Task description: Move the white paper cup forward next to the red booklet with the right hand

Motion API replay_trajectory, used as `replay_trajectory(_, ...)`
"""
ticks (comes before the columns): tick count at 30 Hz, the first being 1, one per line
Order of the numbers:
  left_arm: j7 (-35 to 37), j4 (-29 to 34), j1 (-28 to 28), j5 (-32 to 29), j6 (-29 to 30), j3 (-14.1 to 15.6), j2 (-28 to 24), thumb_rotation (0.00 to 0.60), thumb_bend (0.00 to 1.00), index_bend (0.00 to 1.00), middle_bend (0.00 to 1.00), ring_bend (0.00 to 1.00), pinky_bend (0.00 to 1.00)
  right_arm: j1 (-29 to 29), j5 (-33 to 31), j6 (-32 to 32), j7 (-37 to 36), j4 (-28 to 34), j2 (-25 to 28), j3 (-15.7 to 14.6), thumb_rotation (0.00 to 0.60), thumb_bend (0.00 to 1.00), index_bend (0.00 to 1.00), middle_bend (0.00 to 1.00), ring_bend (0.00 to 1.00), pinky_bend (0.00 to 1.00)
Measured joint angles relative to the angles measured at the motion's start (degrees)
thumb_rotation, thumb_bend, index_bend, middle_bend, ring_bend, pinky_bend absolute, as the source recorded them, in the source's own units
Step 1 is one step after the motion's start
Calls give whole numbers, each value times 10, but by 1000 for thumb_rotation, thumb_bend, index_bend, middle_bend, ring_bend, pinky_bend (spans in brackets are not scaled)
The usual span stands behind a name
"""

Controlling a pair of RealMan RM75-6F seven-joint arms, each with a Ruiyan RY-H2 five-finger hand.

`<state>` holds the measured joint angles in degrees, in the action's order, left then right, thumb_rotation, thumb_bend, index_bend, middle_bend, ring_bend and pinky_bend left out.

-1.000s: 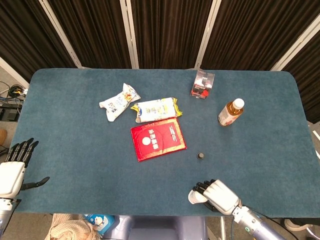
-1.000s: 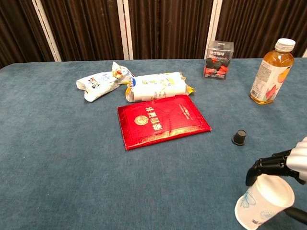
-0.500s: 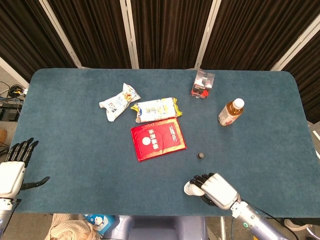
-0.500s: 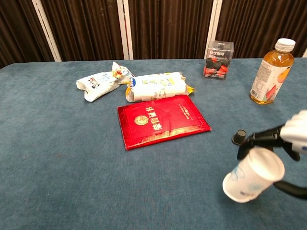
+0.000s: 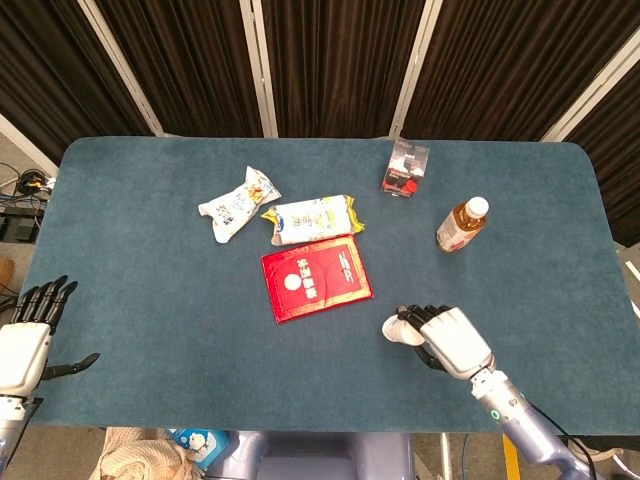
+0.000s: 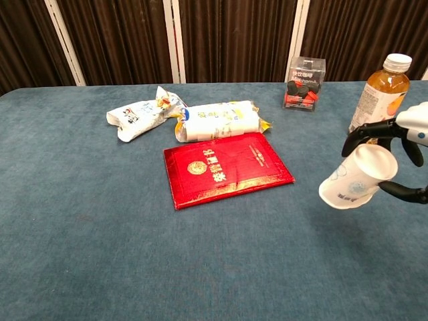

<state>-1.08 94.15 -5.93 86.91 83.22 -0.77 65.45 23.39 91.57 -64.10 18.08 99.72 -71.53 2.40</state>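
While the right hand (image 6: 401, 144) is gripping the white paper cup (image 6: 354, 177) with dark fingers (image 6: 364, 130) curling over its upper side, the cup is hanging off the table, tilted, with its base pointing down-left toward the red booklet (image 6: 224, 167) and its rim facing the palm. In the head view the cup (image 5: 397, 326) is showing only as a white sliver poking out from the hand (image 5: 450, 340), so its exact tilt is hard to read there.

Key relation: the booklet (image 5: 315, 280) is lying to the hand's left and slightly forward, with a strip of bare blue table (image 5: 150, 300) between cup and the booklet's right edge. The cup's long axis is running roughly along that same line. Judging from this, the coming move is calling for a short travel left and forward, then righting the cup before it goes down beside the booklet edge, not on it.

Left hand (image 5: 25, 340) is sitting at the near left table corner, fingers apart, holding nothing, well apart from everything; right is clearly nearer.

Bottle (image 6: 378, 97) is standing well ahead of the right hand, so backing up is moving away from it.
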Motion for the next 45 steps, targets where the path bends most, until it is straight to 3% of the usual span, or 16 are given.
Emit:
replay_trajectory(19, 0, 1, 0, 0, 1, 0, 1, 600, 0, 0, 0, 0, 18, 10, -48, -10, 38, -94, -85, 18, 600, 461, 419, 359, 430, 565)
replay_trajectory(22, 3, -1, 0, 1, 2, 0, 1, 600, 0, 0, 0, 0, 18, 9, -60, -10, 45, -105, -91, 18, 600, 462, 302, 353, 402, 507)
replay_trajectory(23, 3, -1, 0, 1, 1, 0, 1, 600, 0, 0, 0, 0, 18, 8, -65, -10, 50, -106, -93, 18, 600, 459, 218, 332, 369, 469)
replay_trajectory(25, 3, 0, 0, 1, 1, 0, 0, 600, 0, 0, 0, 0, 18, 7, -73, -7, 60, -104, -91, 16, 600, 434, 75, 256, 291, 404)
replay_trajectory(27, 2, 1, 0, 2, 2, 0, 0, 600, 0, 0, 0, 0, 18, 6, -83, -3, 74, -95, -87, 15, 600, 404, 3, 164, 214, 351)
replay_trajectory(31, 2, 0, 1, 2, 2, 1, 0, 600, 0, 0, 0, 0, 18, 4, -98, -1, 99, -74, -77, 13, 600, 391, 0, 66, 139, 308)
replay_trajectory(38, 3, -1, 1, 3, 3, 0, 1, 600, 0, 0, 0, 0, 18, -8, -105, -17, 117, -37, -45, 5, 600, 390, 0, 41, 107, 282)
replay_trajectory(45, 3, -1, 1, 4, 4, 1, 0, 600, 0, 0, 0, 0, 18, -41, -79, -64, 89, -24, 9, -17, 600, 390, 0, 6, 55, 243)
